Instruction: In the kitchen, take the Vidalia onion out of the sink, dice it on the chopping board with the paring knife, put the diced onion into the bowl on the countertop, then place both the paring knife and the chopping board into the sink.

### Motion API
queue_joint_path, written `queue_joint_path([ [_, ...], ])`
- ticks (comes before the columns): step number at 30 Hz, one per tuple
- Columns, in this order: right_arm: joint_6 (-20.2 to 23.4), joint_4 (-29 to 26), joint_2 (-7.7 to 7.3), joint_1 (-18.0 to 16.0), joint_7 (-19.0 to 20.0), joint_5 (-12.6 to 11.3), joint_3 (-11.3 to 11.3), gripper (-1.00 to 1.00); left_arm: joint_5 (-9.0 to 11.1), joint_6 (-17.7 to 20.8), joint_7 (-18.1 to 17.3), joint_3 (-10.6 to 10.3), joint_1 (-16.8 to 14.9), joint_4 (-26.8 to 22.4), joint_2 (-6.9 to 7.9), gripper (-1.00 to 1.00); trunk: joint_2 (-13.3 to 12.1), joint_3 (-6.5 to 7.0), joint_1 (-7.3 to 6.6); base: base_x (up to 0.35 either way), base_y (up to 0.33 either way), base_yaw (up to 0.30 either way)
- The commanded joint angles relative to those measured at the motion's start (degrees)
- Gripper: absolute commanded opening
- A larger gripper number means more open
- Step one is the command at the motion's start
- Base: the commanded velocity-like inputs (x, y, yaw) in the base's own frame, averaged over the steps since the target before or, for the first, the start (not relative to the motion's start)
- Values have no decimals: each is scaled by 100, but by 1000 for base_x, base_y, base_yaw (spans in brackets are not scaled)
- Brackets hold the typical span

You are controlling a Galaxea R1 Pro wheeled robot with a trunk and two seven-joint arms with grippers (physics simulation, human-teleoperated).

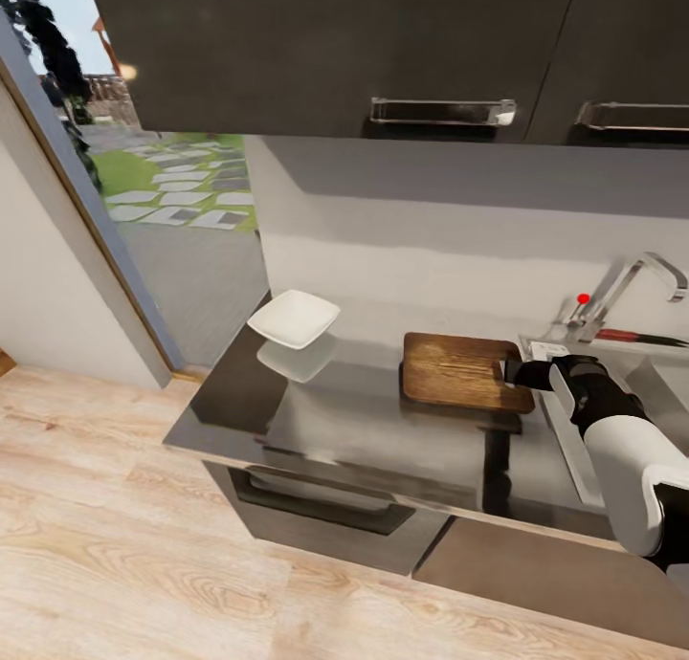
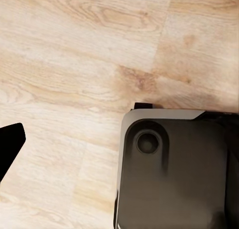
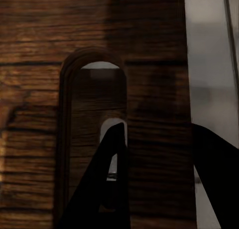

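The brown chopping board [image 1: 459, 369] is held just above the glossy grey countertop [image 1: 364, 421], just left of the sink [image 1: 662, 381]. My right gripper [image 1: 511, 371] is at the board's sink-side end. In the right wrist view one finger [image 3: 112, 179] sits in the board's slot hole [image 3: 94, 89] and the other is past the board's edge; the right gripper [image 3: 157, 137] is shut on that end strip. The white bowl [image 1: 294, 318] stands at the counter's far left corner. The paring knife [image 1: 639, 337] lies behind the sink by the faucet [image 1: 627, 292]. The Vidalia onion is out of view. A finger [image 2: 10, 144] of my left gripper hangs over the floor.
Dark upper cabinets [image 1: 335, 48] with metal handles hang above the counter. A doorway [image 1: 163, 201] to the garden opens at the left. Light wooden floor [image 1: 124, 536] runs in front of the cabinets. My dark base [image 2: 174, 174] shows in the left wrist view.
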State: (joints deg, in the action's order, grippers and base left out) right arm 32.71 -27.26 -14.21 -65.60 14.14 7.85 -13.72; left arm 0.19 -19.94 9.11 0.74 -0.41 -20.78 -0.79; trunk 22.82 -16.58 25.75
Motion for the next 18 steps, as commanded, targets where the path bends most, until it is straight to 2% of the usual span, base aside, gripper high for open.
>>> queue_joint_path([
  [1,25,-7,3,-5,45,59,-39,-100,4,-18,11,6,-3,-1,-3,100,10,-10,4,46,0,0],
  [6,19,74,-8,-5,39,15,-48,-100,14,-18,11,6,-3,2,-9,100,10,-10,4,14,0,0],
  [12,16,172,-15,-5,36,-145,-44,-100,16,-18,11,6,-3,3,-9,100,10,-10,4,2,0,0],
  [18,6,244,-12,-5,36,-175,-43,-100,19,-18,11,6,-3,6,-9,100,10,-10,4,-24,0,0],
])
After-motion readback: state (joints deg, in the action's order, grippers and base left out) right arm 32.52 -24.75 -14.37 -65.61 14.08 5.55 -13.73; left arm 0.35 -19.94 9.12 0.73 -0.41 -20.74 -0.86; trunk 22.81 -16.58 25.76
